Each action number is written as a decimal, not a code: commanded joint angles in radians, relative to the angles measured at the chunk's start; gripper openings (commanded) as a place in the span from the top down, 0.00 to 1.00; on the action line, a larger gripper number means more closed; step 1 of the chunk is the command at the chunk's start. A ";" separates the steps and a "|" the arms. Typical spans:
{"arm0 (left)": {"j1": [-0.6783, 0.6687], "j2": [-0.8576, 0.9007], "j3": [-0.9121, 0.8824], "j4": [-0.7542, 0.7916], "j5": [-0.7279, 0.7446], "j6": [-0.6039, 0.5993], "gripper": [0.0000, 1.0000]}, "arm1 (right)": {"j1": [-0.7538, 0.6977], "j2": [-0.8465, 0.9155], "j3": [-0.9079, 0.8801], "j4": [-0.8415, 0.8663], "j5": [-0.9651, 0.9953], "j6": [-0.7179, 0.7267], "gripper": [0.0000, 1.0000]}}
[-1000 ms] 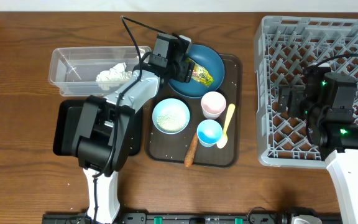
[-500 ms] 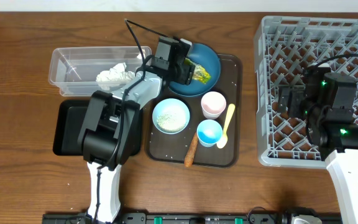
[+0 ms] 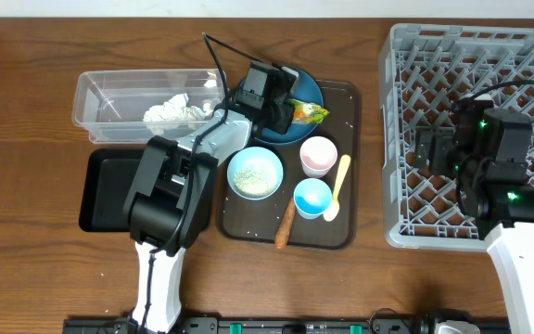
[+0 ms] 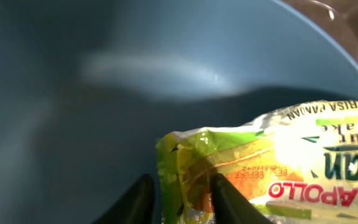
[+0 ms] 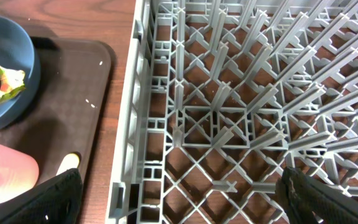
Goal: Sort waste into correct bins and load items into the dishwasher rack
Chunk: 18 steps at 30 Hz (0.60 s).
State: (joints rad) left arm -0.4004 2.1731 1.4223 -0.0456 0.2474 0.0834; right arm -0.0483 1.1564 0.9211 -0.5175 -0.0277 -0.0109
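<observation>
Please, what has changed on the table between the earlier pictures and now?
The left gripper moved right across the dark-blue bowl and seems to pinch the end of the snack wrapper, which shifted right toward the rim. The right gripper, pink cup, blue cup, spoon and tissue stayed put.

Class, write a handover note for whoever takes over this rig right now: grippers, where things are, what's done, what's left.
Left gripper: shut on the snack wrapper, inside the dark-blue bowl.
Right gripper: open, empty, above the rack.
Done: tissue in the clear tub.
To do: bin the wrapper and the brown stick; rack the dark-blue bowl, white bowl, pink cup, blue cup and spoon, all on the brown serving tray.
</observation>
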 commanded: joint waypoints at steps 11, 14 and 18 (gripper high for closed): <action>0.011 -0.043 -0.001 -0.022 0.002 0.013 0.94 | 0.016 0.002 0.021 -0.002 -0.006 0.006 0.01; 0.023 -0.097 -0.001 -0.026 -0.006 0.010 0.94 | 0.016 0.002 0.021 -0.002 -0.007 0.006 0.01; 0.044 -0.174 -0.001 -0.058 -0.005 0.010 0.94 | 0.016 0.002 0.021 -0.002 -0.007 0.006 0.01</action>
State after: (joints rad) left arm -0.3782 2.0995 1.4212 -0.0959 0.2485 0.0864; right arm -0.0483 1.1564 0.9211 -0.5175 -0.0277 -0.0109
